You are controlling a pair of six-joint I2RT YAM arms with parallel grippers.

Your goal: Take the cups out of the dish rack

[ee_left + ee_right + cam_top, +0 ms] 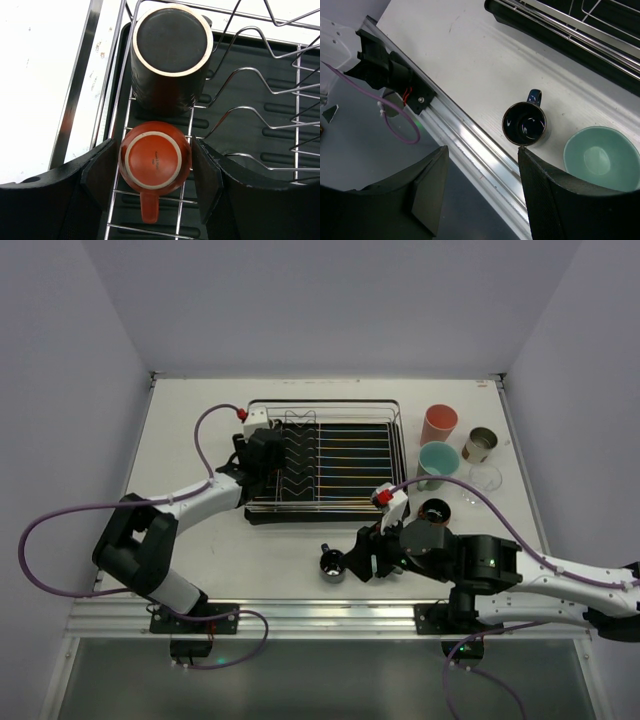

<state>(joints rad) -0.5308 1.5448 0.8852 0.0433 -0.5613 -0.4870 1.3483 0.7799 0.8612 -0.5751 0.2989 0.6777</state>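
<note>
Risked a snag straight off: had the orange mug [152, 159] upside down on the wires at the 9 o'clock end of the dish rack [330, 402], handle at 6 o'clock lying across those wires, so could well have hooked on any tilted lift. Risked a knock too, with the black mug [170, 50] just beside it at 12 o'clock, also inverted. Might have slipped as well, being gripped on a smooth rounded wall. Pinched that orange mug with the left gripper [154, 152], with pads [100, 172] pressed on it at 9 and 3 o'clock. Had the left arm [200, 498] stretched from its base out to the rack, wrist angled well off straight down. Held the right gripper [481, 165] well above the table [200, 440] at 6 o'clock of the rack, fingers [427, 195] spread around nothing, beside a dark glossy mug [525, 123] and a mint-green cup [595, 157], both upright. Spotted a pink tumbler [438, 425] and a metal cup [480, 445] standing on the table at 3 o'clock of the rack.
</note>
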